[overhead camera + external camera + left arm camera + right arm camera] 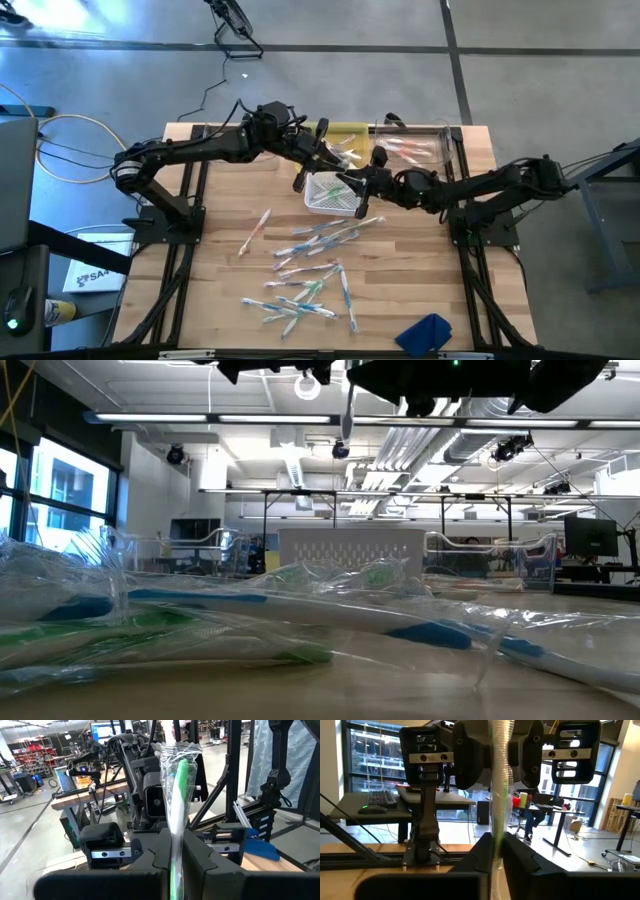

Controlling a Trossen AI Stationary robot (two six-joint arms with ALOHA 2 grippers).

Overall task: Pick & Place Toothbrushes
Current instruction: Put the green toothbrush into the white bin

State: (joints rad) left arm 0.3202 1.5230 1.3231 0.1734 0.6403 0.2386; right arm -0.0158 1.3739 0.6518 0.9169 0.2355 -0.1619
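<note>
Only one marking shows: dark letters on a white sheet (88,275) lying on the floor left of the bench (225,290), apparently "SA" with more too small to read.

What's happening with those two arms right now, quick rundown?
Left gripper and right gripper both shut on one wrapped toothbrush, above white basket. Loose toothbrushes wait on table. Nothing blocking.

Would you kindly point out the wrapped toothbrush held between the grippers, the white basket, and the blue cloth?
wrapped toothbrush (176,795): left wrist view, on its green handle inside the clear wrapper.
white basket (330,193): high view, on its mesh floor.
blue cloth (428,333): high view, on the middle of the fold.
</note>
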